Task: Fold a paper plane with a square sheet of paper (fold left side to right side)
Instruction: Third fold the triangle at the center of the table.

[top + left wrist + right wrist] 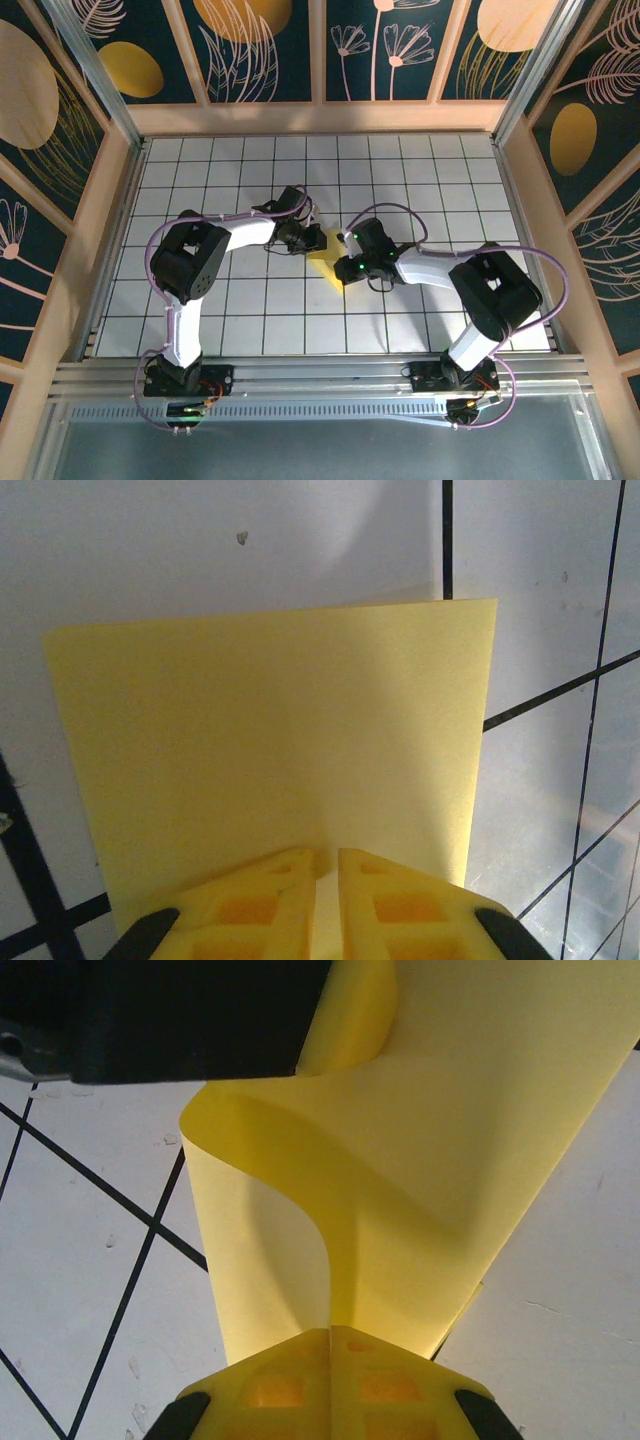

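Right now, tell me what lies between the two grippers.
The curled square sheet of paper, held down by left gripper and pinched by right gripper, seen from the right wrist.

A white table (200, 170) ruled in black grid lines carries the square sheet of paper (328, 268) near its middle, pale yellow, partly curled up off the surface.

Left arm (183, 330), right arm (470, 345): white links, black joints, lilac cables (150, 262). Green lights (345, 268) on right wrist. Yellow gripper fingers (250, 910), square pockets.
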You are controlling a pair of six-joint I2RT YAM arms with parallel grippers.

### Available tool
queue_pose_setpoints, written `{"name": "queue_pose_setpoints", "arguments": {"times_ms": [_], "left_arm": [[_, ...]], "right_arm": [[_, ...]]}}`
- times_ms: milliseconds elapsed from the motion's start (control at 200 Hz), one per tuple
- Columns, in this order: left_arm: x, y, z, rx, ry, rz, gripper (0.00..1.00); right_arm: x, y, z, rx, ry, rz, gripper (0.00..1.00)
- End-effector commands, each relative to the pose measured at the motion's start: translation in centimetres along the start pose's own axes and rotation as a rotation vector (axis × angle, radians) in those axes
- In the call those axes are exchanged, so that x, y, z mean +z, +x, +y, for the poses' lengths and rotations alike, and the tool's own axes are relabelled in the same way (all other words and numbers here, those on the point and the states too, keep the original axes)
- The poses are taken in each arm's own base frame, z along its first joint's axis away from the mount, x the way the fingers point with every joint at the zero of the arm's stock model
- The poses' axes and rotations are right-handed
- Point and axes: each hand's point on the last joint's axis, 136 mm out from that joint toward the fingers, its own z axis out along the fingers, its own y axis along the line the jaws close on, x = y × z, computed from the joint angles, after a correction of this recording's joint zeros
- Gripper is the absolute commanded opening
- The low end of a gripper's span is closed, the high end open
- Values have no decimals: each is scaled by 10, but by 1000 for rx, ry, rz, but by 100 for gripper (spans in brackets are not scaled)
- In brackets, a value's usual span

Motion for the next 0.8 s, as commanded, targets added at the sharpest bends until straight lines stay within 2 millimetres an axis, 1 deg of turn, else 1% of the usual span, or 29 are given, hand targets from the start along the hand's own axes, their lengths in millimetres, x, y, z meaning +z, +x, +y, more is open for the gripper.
{"name": "queue_pose_setpoints", "arguments": {"times_ms": [0, 275, 520, 651, 796], "left_arm": [[3, 3, 5, 1, -31, 15, 15], [3, 3, 6, 0, -31, 14, 15], [3, 3, 6, 1, -34, 13, 15], [3, 3, 6, 1, -33, 12, 15], [3, 3, 6, -1, -33, 12, 15]], "right_arm": [[0, -6, -7, 21, 35, -7, 0], [1, -1, -7, 13, 26, 14, 0], [0, 10, -7, 17, 16, 45, 0], [4, 16, -8, 27, 16, 68, 0], [7, 13, -10, 31, 25, 69, 0]]}}
